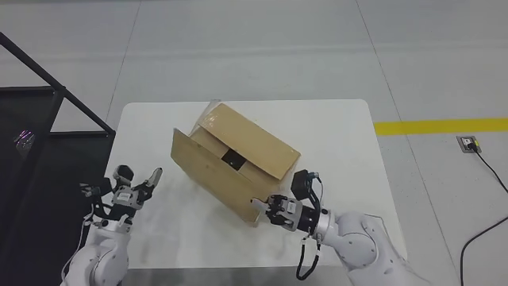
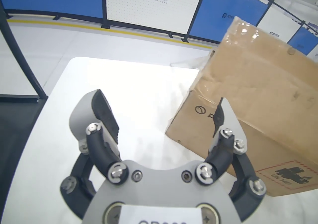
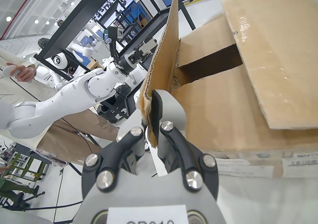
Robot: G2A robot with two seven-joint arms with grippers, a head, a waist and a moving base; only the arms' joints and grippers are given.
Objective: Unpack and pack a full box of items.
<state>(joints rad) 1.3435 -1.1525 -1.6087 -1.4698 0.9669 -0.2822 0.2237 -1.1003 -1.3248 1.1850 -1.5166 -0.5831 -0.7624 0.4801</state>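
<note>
A brown cardboard box point(image 1: 234, 159) lies turned at an angle in the middle of the white table point(image 1: 341, 127). Its top flaps are partly parted, leaving a dark gap point(image 3: 211, 63). My right gripper point(image 1: 263, 205) sits at the box's near corner. In the right wrist view it point(image 3: 149, 117) is shut on the corner of an upright side flap point(image 3: 164, 44). My left gripper point(image 2: 161, 113) hovers open over the table's near left part, left of the box point(image 2: 248, 91), touching nothing. In the top view the left gripper point(image 1: 139, 179) is well apart from the box.
A black metal frame point(image 1: 48, 103) stands just off the table's left edge. Bare table surface lies between the left gripper and the box, and beyond the box toward the far edge.
</note>
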